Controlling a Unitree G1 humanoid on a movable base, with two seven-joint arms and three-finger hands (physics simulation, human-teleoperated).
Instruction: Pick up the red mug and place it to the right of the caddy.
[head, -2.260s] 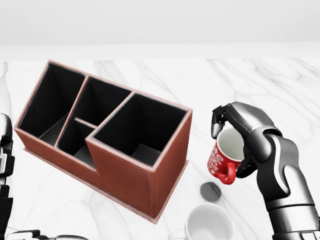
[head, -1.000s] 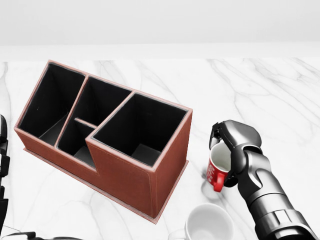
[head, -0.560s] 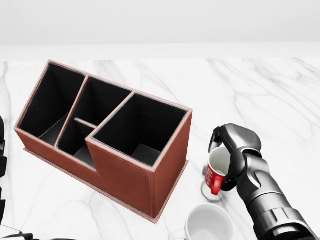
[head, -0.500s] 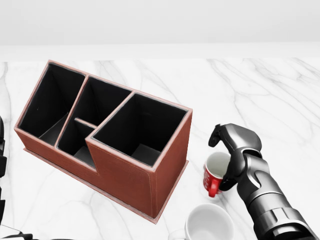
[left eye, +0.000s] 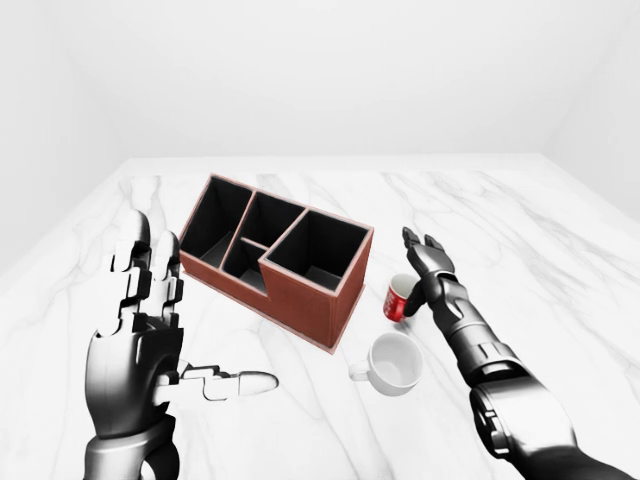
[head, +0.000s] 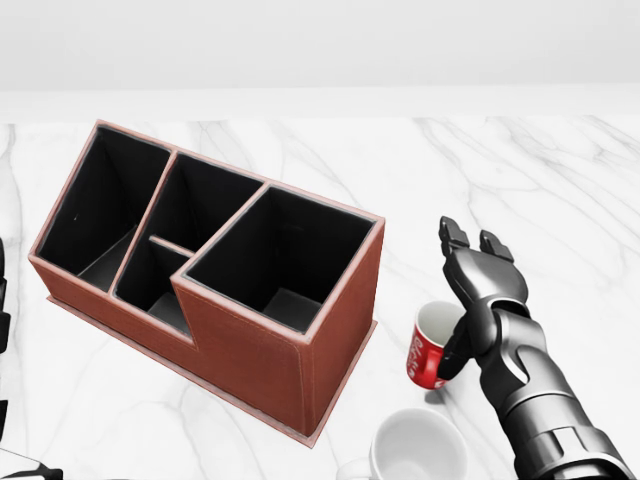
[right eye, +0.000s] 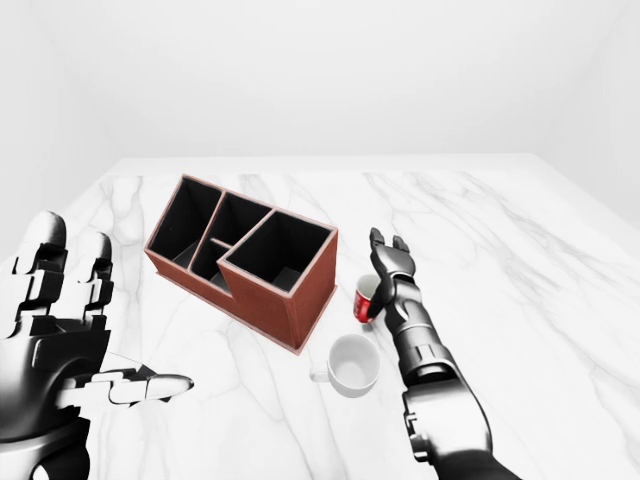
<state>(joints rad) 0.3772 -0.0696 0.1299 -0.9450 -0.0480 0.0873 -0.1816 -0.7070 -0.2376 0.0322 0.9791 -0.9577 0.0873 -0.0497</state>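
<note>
The red mug (head: 430, 346) with a white inside stands upright on the marble top, just to the right of the brown caddy (head: 215, 268) with black compartments. My right hand (head: 472, 262) is open, its fingers stretched out above and to the right of the mug, its palm close beside the rim. The mug also shows in the left-eye view (left eye: 397, 298), beside the caddy (left eye: 280, 256). My left hand (left eye: 145, 330) is open and empty at the left of the left-eye view, far from the mug.
A white mug (head: 418, 448) stands at the bottom of the head view, just below the red mug. The marble table (head: 560, 190) stretches to the right and upward. A white wall rises beyond the table's far edge.
My right hand lowered the red mug onto the marble beside the caddy, then opened its fingers and let it go. The mug now stands on its own.
</note>
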